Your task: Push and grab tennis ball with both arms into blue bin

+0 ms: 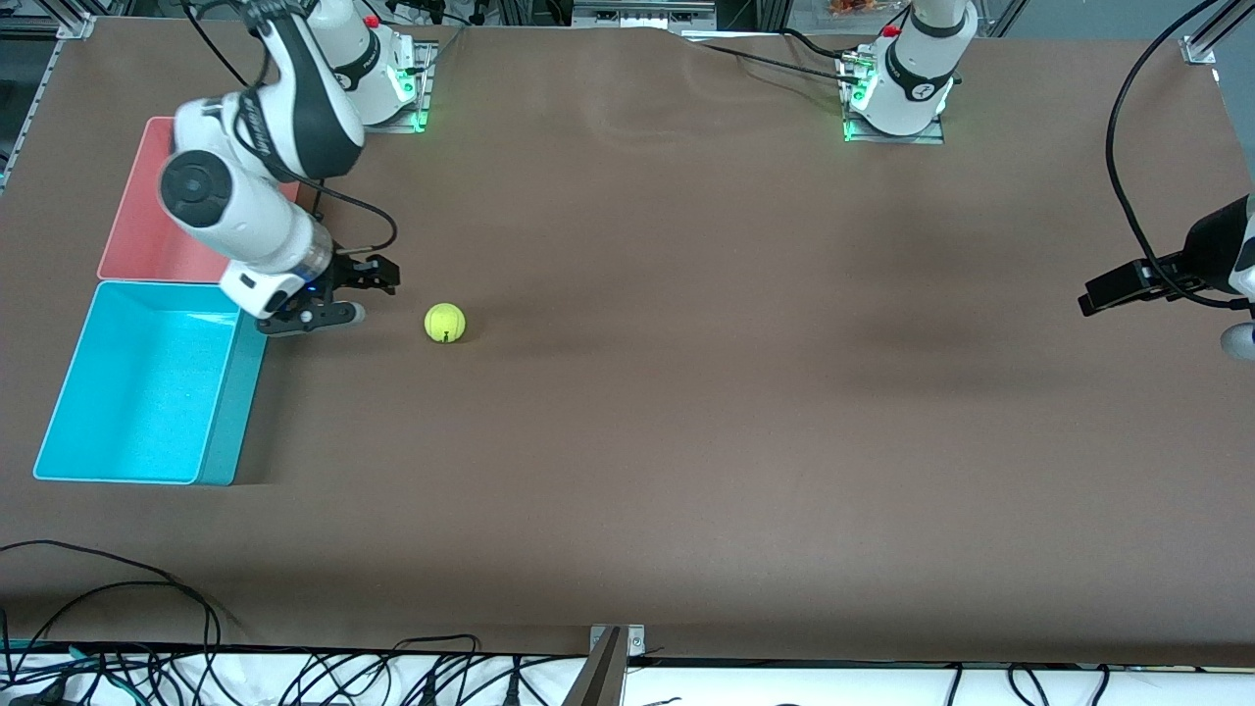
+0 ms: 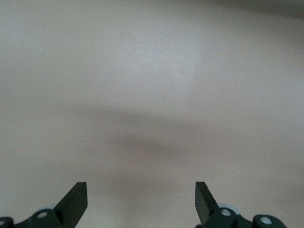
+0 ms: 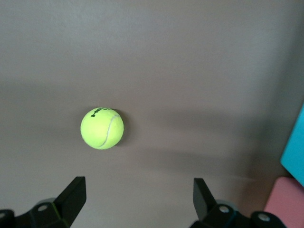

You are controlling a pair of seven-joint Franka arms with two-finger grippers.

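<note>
The yellow-green tennis ball (image 1: 444,323) (image 3: 102,128) rests on the brown table, apart from both grippers. My right gripper (image 1: 365,292) (image 3: 137,197) hangs well above the table between the ball and the blue bin (image 1: 227,422), open with nothing between its fingers. It faces the ball, which lies a short way ahead of the fingertips. The blue bin stands open-topped at the right arm's end of the table, and one corner (image 3: 295,147) shows in the right wrist view. My left gripper (image 1: 1103,294) (image 2: 141,199) is open and empty over bare table at the left arm's end, far from the ball.
A pink box (image 1: 137,221) (image 3: 286,205) stands against the blue bin, farther from the front camera. Cables (image 1: 147,628) lie along the table's front edge. The brown table (image 1: 735,392) stretches wide between the ball and the left arm.
</note>
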